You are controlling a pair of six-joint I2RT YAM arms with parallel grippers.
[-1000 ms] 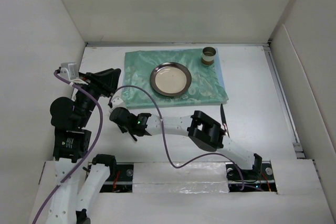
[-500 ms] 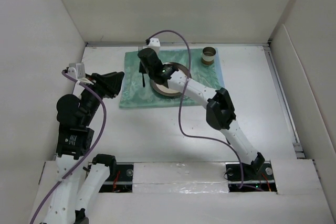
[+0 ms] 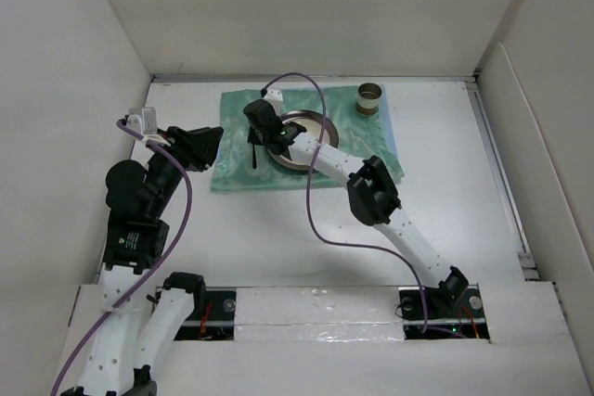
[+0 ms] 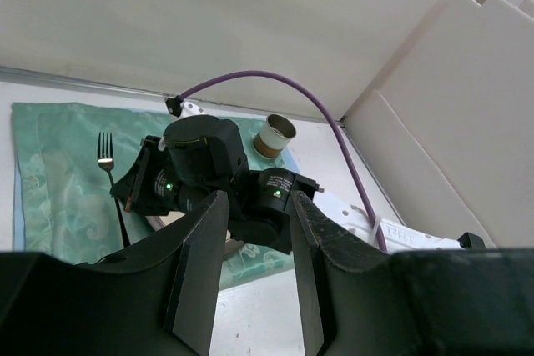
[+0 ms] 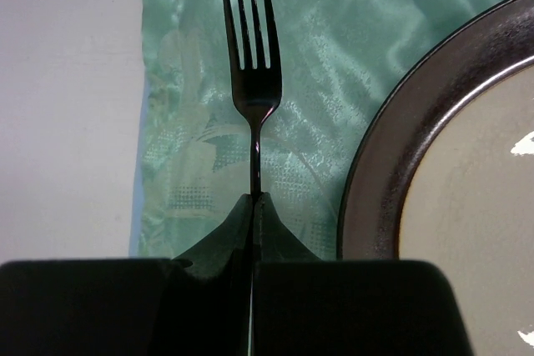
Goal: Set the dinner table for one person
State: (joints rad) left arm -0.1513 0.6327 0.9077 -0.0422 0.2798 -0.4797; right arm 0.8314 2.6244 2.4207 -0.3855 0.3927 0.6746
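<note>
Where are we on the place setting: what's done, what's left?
Done: the teal cloth is laid, with the plate on it and the cup at its far right corner. In hand: the right gripper is shut on the fork, over the cloth left of the plate, not yet released. The left gripper is open, holding nothing. Left: release the fork; no knife or spoon lies on the cloth.

Teal-green patterned cloth (image 5: 334,56), dark-rimmed cream plate (image 5: 467,172)

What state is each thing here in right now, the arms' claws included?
teal cloth: spread flat
plate: right side up on teal cloth
cup: upright on teal cloth's corner
fork: held by its handle over teal cloth
right gripper: shut on fork
left gripper: open, holding nothing
</note>
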